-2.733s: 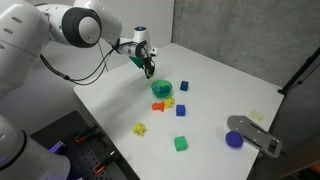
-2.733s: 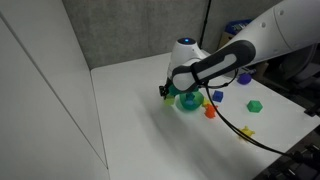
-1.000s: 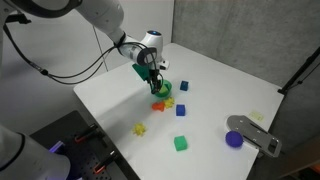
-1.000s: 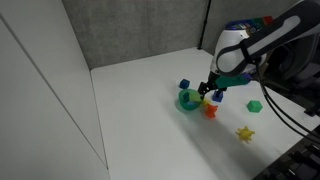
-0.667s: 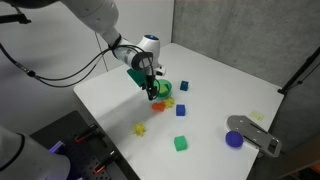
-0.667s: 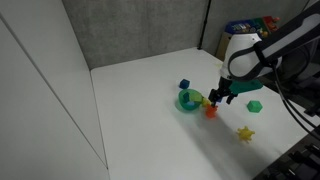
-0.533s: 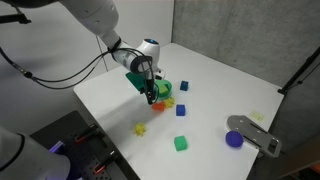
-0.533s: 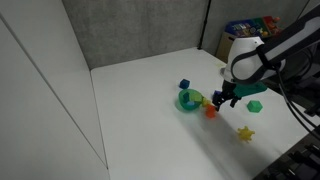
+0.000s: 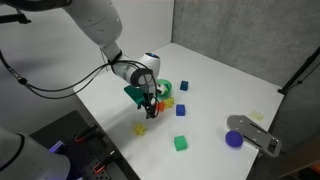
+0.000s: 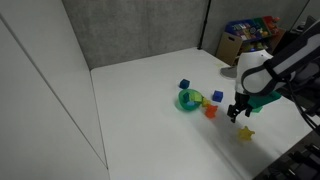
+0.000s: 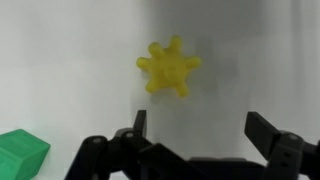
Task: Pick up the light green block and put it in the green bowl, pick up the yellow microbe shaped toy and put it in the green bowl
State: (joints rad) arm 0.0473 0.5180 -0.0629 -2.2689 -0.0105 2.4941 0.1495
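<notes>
The yellow microbe shaped toy [image 11: 168, 68] lies on the white table, just ahead of my gripper [image 11: 200, 130] in the wrist view. The jaws are open and empty. In both exterior views the gripper [image 9: 148, 106] [image 10: 237, 113] hovers a little above the table, between the green bowl [image 9: 165, 90] [image 10: 187, 100] and the yellow toy [image 9: 140, 128] [image 10: 245, 132]. The gripper partly covers the bowl in an exterior view. The light green block is in the green bowl.
A saturated green cube [image 9: 181, 144] [image 11: 22, 155] sits near the toy. Two blue blocks [image 9: 183, 86] [image 9: 181, 111], an orange piece [image 10: 211, 111] and a yellow-green piece [image 9: 168, 101] lie around the bowl. A purple ball [image 9: 234, 140] and a grey object [image 9: 256, 135] are at the table's edge.
The gripper has moved away from the green bowl and down toward the yellow toy, opening wide. Nothing on the table has moved.
</notes>
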